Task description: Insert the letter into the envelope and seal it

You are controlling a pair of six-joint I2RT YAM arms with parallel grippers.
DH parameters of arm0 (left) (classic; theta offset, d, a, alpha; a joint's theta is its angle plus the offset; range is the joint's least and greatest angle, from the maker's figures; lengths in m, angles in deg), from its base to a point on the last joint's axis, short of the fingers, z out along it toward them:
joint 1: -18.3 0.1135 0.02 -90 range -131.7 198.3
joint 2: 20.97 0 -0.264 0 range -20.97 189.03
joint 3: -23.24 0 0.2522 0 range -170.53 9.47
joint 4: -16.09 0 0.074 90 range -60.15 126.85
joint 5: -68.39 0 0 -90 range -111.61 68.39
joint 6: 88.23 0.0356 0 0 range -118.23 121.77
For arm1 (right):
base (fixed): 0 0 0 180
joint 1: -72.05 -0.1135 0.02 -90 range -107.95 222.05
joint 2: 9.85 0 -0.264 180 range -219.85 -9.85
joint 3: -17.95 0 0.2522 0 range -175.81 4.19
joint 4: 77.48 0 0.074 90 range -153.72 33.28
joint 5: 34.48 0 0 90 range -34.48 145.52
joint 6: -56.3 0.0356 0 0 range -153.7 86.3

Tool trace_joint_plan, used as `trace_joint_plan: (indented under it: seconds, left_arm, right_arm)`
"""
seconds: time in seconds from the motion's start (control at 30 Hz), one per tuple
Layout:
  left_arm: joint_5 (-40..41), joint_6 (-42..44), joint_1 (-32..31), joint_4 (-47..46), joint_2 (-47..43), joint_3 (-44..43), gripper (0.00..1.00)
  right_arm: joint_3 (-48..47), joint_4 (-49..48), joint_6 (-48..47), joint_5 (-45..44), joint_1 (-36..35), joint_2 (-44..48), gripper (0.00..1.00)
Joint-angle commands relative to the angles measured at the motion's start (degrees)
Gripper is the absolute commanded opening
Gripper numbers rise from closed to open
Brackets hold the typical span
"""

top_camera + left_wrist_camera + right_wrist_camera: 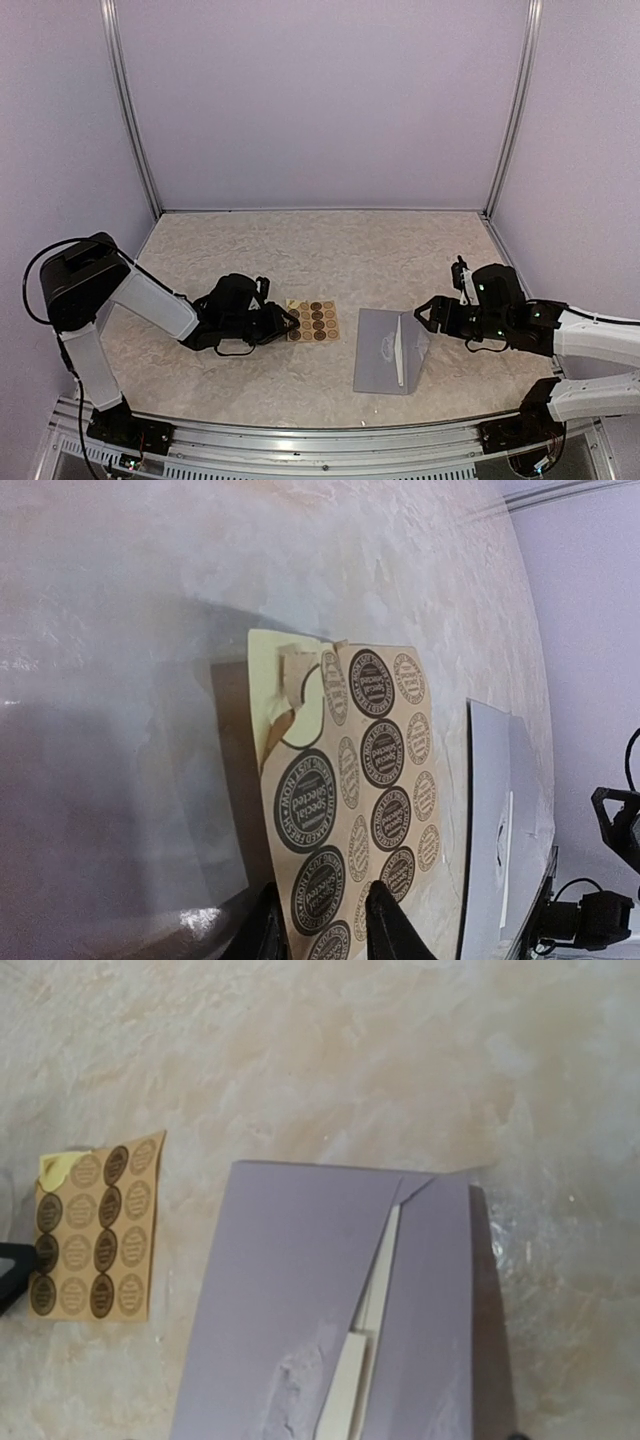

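Note:
The grey-lavender envelope lies flat in front of the right arm. It also shows in the right wrist view and the left wrist view. Its flap is folded over, slightly raised along the right edge. The cream letter shows in the gap under the flap. My right gripper hovers by the envelope's far right corner; its fingers look spread and empty, and are out of the wrist view. My left gripper is closing, its fingers straddling the near edge of the sticker sheet.
The tan sheet of round brown stickers lies left of the envelope; it shows too in the right wrist view. One corner sticker spot is peeled up and curled. Lavender walls and metal posts enclose the table.

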Motion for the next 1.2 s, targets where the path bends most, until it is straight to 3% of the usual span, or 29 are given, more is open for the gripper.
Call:
trace_joint_plan:
  seconds: [0.0,0.1,0.17,0.4,0.6,0.7,0.97,1.17]
  left_arm:
    - [-2.95,-1.96,0.79,-7.17,3.34,-0.78,0.21]
    - [-3.09,-2.40,0.98,-9.60,4.40,-0.78,0.04]
    - [-3.36,-2.15,0.98,-11.25,4.26,-0.37,0.00]
    - [-5.38,6.15,0.46,-15.20,-5.19,2.76,0.00]
    - [-8.93,17.16,-4.42,-12.07,-19.27,2.52,0.00]
    - [-10.50,21.00,-8.50,-8.59,-25.70,0.50,0.00]
    - [-10.91,24.30,-17.78,-2.54,-36.11,-3.46,0.00]
    - [-9.39,27.20,-23.28,5.27,-37.63,-7.19,0.00]
  right_arm:
    - [-1.95,1.43,-0.75,-1.01,0.36,0.65,0.75]
    - [-2.48,1.95,-0.94,-1.24,0.36,1.05,0.75]
    - [-2.91,2.47,-1.15,-1.47,0.36,1.51,0.75]
    - [-3.51,-0.80,-5.10,3.13,0.35,4.68,0.76]
    - [-2.25,-17.84,-10.02,25.50,0.00,6.03,0.88]
    - [-2.25,-25.34,-9.48,31.53,-1.51,5.45,0.91]
    - [-5.87,-36.42,-7.67,37.55,-6.54,5.43,0.97]
    - [-11.06,-36.27,-10.54,36.76,-13.45,3.36,0.97]
